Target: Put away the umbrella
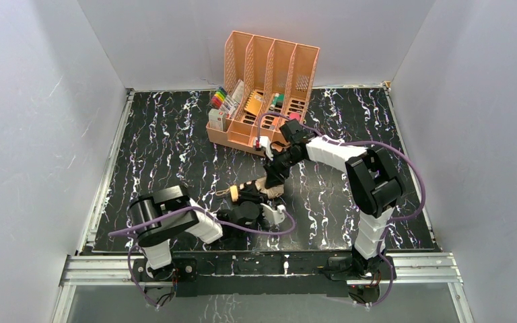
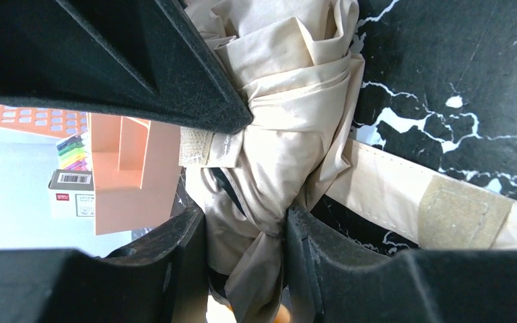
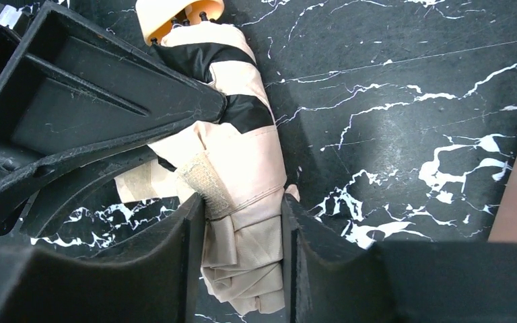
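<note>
I have the umbrella pinched between the fingers of both the left gripper and the right gripper. The canopy is gathered, but the strap, loose beside the left gripper, looks not yet fastened.

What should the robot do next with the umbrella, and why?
Probably the left tool should let go and take the strap. The right tool also pinches the bunched umbrella, and the strap lies loose on the table.
</note>
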Robot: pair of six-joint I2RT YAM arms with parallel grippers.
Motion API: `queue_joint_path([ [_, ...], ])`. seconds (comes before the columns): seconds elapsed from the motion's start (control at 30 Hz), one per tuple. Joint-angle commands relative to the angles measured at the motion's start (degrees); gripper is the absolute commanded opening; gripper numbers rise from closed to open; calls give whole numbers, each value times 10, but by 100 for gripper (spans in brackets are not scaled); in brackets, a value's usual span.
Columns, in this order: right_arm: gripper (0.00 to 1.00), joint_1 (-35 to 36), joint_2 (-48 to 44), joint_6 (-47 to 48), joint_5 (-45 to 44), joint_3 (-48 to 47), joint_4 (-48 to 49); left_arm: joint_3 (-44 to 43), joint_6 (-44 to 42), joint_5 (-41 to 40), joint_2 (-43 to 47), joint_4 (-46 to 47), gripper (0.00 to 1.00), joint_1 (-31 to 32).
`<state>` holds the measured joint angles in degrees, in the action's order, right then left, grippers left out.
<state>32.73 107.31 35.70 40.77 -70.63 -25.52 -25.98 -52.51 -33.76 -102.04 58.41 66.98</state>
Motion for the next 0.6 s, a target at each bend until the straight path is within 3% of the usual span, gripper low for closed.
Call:
queue_joint_path([
  [0.0,42,0,7,4,-104,6,30,9,57,-6,59,-81,31,7],
  [0.07,41,2,4,2,-118,16,40,1,76,-8,87,-103,41,6],
  [0.23,41,12,-29,-14,-138,61,103,-24,132,-10,147,-191,56,8],
  [0.4,41,28,-57,-22,-166,109,151,-22,235,-9,263,-294,70,11],
  [0.57,41,48,-81,-26,-193,153,184,-14,332,-17,406,-393,72,9],
])
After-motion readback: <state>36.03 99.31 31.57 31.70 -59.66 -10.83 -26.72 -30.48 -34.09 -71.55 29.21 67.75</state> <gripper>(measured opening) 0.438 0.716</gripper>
